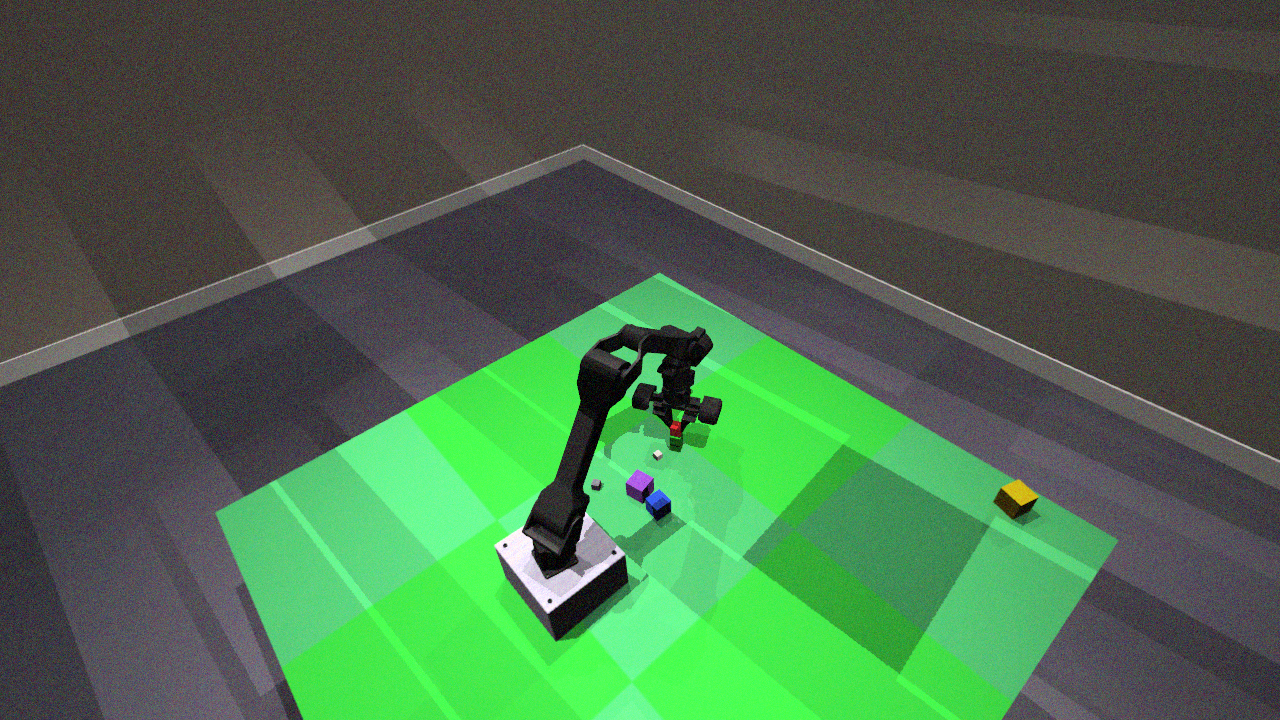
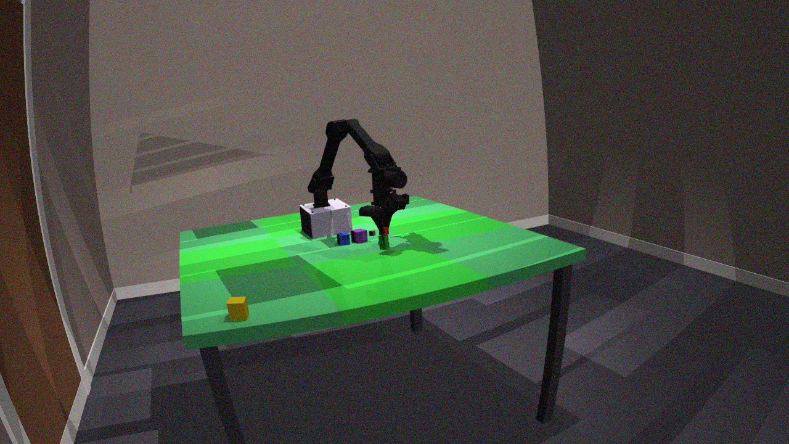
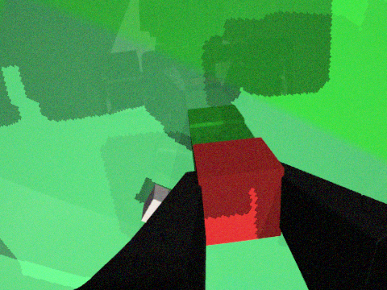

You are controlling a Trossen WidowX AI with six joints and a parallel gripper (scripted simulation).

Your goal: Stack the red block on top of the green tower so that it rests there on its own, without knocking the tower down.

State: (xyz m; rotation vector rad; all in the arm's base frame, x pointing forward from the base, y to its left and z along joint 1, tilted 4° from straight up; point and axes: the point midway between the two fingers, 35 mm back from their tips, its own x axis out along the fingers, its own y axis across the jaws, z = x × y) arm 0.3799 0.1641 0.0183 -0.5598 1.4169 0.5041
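Observation:
My gripper [image 1: 676,428] [image 2: 384,231] [image 3: 233,179] points down and is shut on the red block, which sits between its black fingertips. The red block [image 1: 675,427] [image 2: 385,230] [image 3: 239,161] appears level, over the green tower. The green tower [image 1: 675,442] [image 2: 383,242] [image 3: 219,126] stands upright on the table, directly below the red block in the top and exterior views. In the wrist view the tower shows just beyond the red block, which hides part of it. I cannot tell whether the block touches the tower top.
A small white cube [image 1: 657,454] [image 3: 152,209] lies near the tower. A purple cube [image 1: 639,486] [image 2: 359,235], a blue cube [image 1: 658,505] [image 2: 343,238] and a small grey cube [image 1: 596,484] lie nearer the arm's base. A yellow cube [image 1: 1015,497] [image 2: 237,309] lies far off near the table's edge.

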